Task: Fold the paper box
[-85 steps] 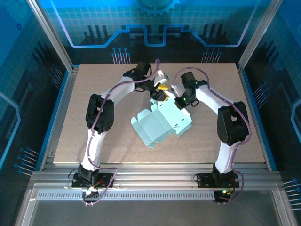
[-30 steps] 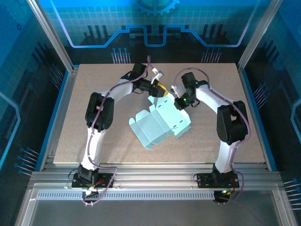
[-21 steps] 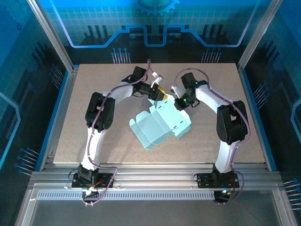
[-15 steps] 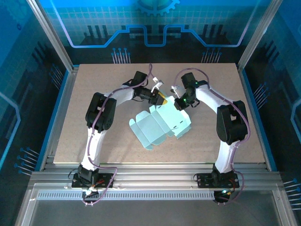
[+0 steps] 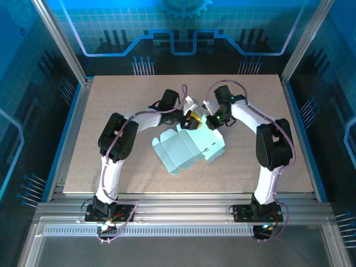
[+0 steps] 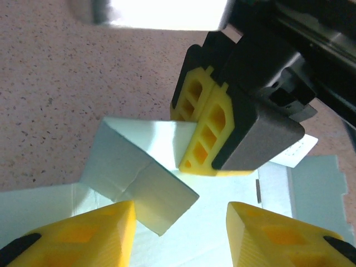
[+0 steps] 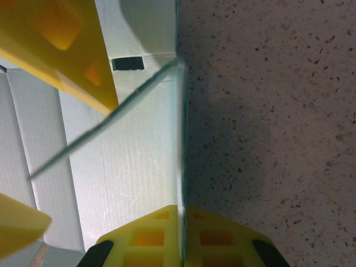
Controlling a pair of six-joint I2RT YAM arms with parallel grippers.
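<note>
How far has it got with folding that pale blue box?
Early on. Done: one far flap of the paper box stands raised. In hand: the right end effector pinches the box's far edge, while the left end effector hovers open over that flap. Left: most of the box lies flat, unfolded.

The box (image 5: 186, 147) lies central on the desk (image 5: 139, 178). At its far edge the left jaws sit just left of the right jaws.
</note>
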